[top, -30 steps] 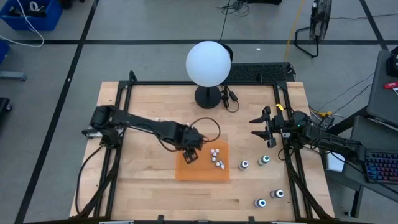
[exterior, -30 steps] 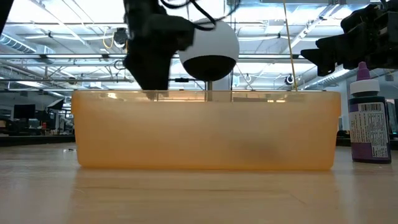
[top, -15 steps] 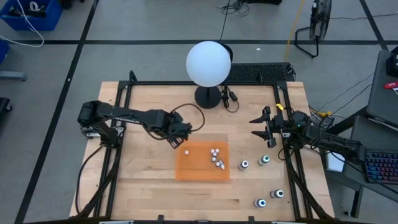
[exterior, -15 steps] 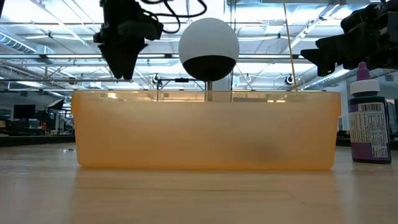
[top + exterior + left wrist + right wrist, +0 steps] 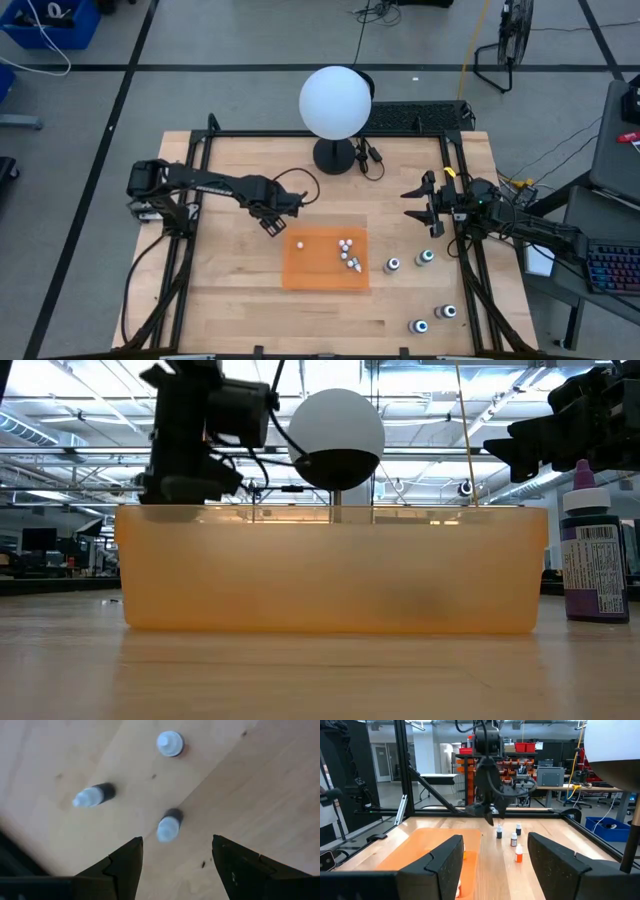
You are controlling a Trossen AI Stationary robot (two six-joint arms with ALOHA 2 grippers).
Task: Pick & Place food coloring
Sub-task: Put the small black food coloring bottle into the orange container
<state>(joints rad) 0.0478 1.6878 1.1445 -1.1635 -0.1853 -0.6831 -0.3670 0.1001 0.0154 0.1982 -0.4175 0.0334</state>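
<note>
Left wrist view: three small food coloring bottles (image 5: 168,827) on bare wood, apart from one another, the nearest lined up with the gap ahead of the fingers (image 5: 125,865). Fingers spread, nothing between them.

High view: left end effector (image 5: 270,223) above the worktop (image 5: 240,300), just off the far left corner of the orange tray (image 5: 300,275). In the tray, one pale bottle (image 5: 298,242) alone and a small cluster (image 5: 347,255) toward the right wall. Four darker bottles (image 5: 392,265) out on the wood to the tray's right.

Step in hand, most likely: lining up on the nearest loose bottle. Next move: straight down, centred over the cap, then a gentle close; easy to knock over something so small.

Right end effector (image 5: 410,205) waiting by the right rail, fingers apart, empty.

Pale wood planks inside a black frame; white globe lamp (image 5: 335,102) at the far edge. Beyond, grey floor with dark tape lines, a blue bin (image 5: 50,25), a fan (image 5: 510,35); ceiling trusses and strip lights in the low view.
</note>
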